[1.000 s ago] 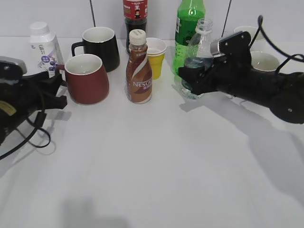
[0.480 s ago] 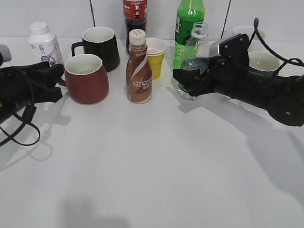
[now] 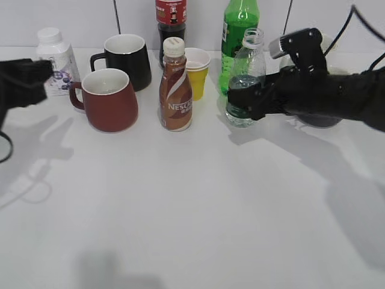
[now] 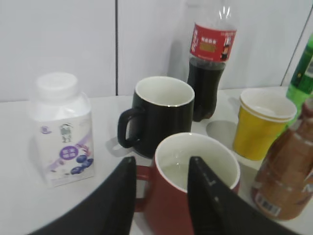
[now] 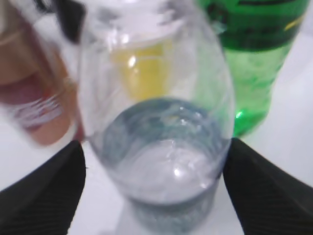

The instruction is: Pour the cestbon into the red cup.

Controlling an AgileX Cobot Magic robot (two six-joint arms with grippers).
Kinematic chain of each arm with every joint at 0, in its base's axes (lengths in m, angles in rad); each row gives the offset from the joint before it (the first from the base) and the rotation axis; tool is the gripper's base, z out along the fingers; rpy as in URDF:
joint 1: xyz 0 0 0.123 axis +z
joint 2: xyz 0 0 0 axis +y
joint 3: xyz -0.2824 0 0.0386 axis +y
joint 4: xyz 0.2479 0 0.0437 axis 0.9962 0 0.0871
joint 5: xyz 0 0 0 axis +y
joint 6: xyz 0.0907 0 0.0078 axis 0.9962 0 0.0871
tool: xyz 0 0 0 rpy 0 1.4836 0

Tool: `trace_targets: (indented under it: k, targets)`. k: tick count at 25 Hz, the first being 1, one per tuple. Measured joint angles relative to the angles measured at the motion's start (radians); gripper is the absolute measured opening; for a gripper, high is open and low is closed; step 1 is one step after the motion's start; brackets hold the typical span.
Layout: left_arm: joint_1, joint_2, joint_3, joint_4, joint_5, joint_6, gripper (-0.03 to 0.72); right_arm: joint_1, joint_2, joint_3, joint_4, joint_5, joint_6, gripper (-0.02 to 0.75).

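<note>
- Exterior view: right gripper [image 3: 240, 103] open around the cestbon [image 3: 245, 78], upright, well right of the red cup [image 3: 109, 99].
- Left gripper [image 4: 159, 193] gapes, empty.
- Back right gripper clear of the cestbon.

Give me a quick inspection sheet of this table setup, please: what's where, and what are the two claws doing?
Surface: white table, bare in front.
Job's things: cestbon upright, uncapped, part full; red cup upright at left.
Clutter: Nescafe bottle, black mug, yellow cup, green bottle, cola bottle, milk bottle, grey mug behind the right arm.
Grippers: right gripper open around the cestbon; left gripper open, fingers either side of the red cup's handle end.
Cables: black cable above right arm.
Surroundings: white wall panels.
</note>
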Motion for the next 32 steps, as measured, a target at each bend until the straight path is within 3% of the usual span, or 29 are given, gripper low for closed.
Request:
trace_targets:
  k: [8,12,16,22,26,32]
  targets:
    - [0.0,-0.317,-0.031,-0.063,0.444,-0.046,0.274,0.0,-0.108,0.0,-0.409,0.089,0.436,0.662]
    - [0.0,-0.441,-0.096,-0.103,0.699,-0.047,0.274,0.0,-0.136,0.0,-0.494,0.172,0.527,0.661]
    - [0.0,-0.512,-0.192,-0.17,1.054,-0.047,0.274,0.0,-0.141,0.0,-0.576,0.208,0.638,0.661]
    - [0.0,-0.537,-0.327,-0.249,1.621,0.052,0.274,0.0,-0.238,0.0,-0.92,0.147,1.054,0.655]
    - [0.0,-0.549,-0.341,-0.266,1.827,0.084,0.274,0.0,-0.338,0.03,-0.98,0.098,1.216,0.645]
    - [0.0,-0.654,-0.343,-0.26,1.856,0.086,0.243,0.0,-0.464,0.092,-0.988,0.074,1.257,0.633]
